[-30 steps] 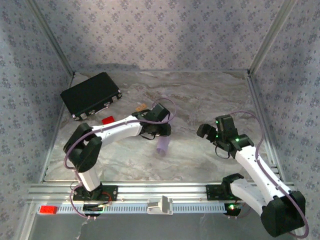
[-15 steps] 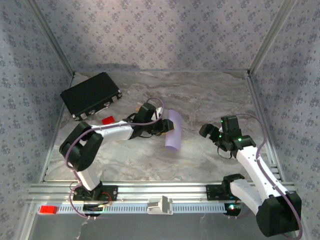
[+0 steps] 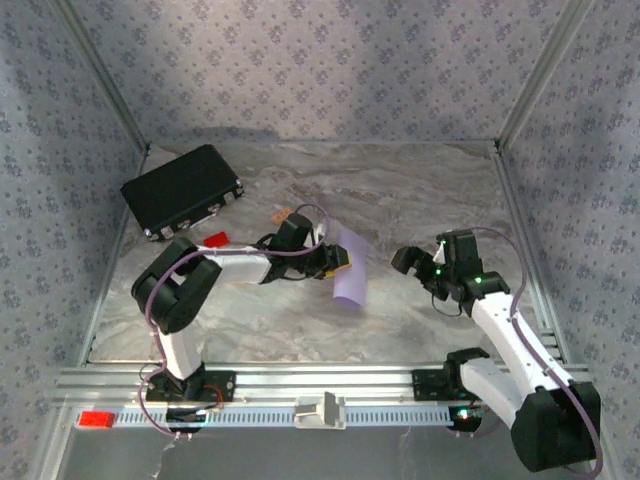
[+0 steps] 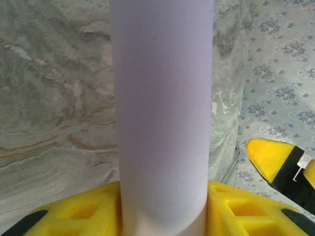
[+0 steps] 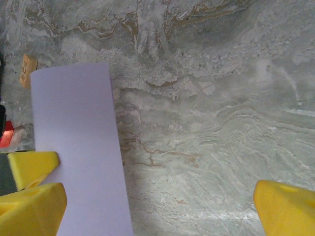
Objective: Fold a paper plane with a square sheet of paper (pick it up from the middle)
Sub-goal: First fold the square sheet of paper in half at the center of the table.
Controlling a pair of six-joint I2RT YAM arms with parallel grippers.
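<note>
The square sheet of paper (image 3: 350,268), pale lilac, is bent over into a rounded loop. My left gripper (image 3: 340,262) is shut on it near the table's middle. In the left wrist view the paper (image 4: 162,108) rises between the yellow fingers (image 4: 74,216). My right gripper (image 3: 408,262) hangs open a short way to the right of the sheet, apart from it. In the right wrist view the sheet (image 5: 78,147) lies at the left beside one yellow fingertip (image 5: 29,211), with bare table between the jaws. The paper plane is out of view.
A black case (image 3: 182,190) lies at the back left. A small red block (image 3: 215,240) and a small tan block (image 3: 282,214) sit behind the left arm. Patterned walls close in the marble table (image 3: 420,200) on three sides.
The left arm has swung the paper up and to the right, from hanging under the wrist to sticking out toward the right arm. The right gripper has shifted slightly.
</note>
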